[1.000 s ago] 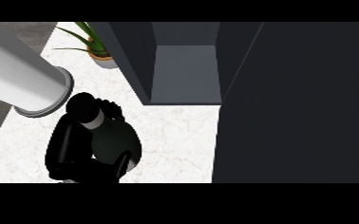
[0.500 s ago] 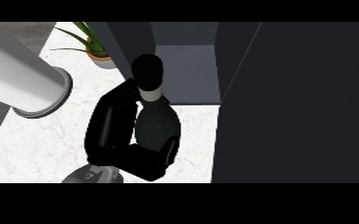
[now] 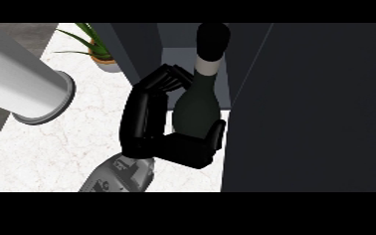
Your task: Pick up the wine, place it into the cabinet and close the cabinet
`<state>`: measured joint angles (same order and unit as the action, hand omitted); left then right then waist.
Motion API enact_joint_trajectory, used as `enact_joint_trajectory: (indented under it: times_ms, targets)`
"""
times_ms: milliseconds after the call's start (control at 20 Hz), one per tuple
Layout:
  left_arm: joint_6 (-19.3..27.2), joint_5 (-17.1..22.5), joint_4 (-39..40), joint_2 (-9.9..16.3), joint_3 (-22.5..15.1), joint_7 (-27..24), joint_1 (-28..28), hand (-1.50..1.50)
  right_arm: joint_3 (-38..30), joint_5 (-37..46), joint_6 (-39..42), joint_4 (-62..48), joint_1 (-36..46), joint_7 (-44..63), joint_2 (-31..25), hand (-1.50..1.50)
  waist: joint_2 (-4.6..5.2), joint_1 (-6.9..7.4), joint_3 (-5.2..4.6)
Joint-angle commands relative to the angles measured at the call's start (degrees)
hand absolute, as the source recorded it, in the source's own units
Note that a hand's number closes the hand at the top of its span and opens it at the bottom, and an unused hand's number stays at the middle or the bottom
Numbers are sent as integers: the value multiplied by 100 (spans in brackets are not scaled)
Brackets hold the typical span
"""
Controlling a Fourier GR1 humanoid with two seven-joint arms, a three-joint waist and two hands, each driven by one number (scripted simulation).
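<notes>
A tall dark grey cabinet [image 3: 308,104] with an open compartment stood just beyond and to the right of the fingers, on the white marbled counter [image 3: 66,149]. A large white cylinder stood well to their left. The left hand [image 3: 172,139] had its black fingers [image 3: 150,97] curled around the dark green glass wine bottle [image 3: 197,107], thumb on its right side; the bottle's black-capped neck reached into the cabinet opening. A small potted green plant [image 3: 99,55] stood left of the fingertips.
</notes>
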<state>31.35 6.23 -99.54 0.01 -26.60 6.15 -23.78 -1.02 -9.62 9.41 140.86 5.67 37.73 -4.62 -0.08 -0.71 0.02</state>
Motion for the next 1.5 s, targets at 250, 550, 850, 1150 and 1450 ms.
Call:
enact_joint_trajectory:
  times_ms: [250, 550, 850, 1150, 1450]
  targets:
    - [670, -138, 624, -1, -149, 63, -757, 150, -106, -673, -24, 600, -94, 228, 21, -150, -3, 10, 0]
    - [724, 406, 1217, -1, -246, -718, -607, 150, -183, -708, 200, 538, -211, 76, -48, -150, 6, -9, -2]
    - [1055, 942, 1672, -1, -249, -1365, -775, 150, 524, -117, 85, 874, -779, -76, 370, -150, 7, -71, -4]
    - [816, 1094, 1973, -1, -155, -1693, -622, 150, -336, -951, 45, 849, -171, 397, -151, -150, 2, -23, -2]
    - [802, 749, 2238, 155, -255, -1594, -548, 150, 147, -380, 82, 711, -578, -21, 113, -150, -6, 25, 0]
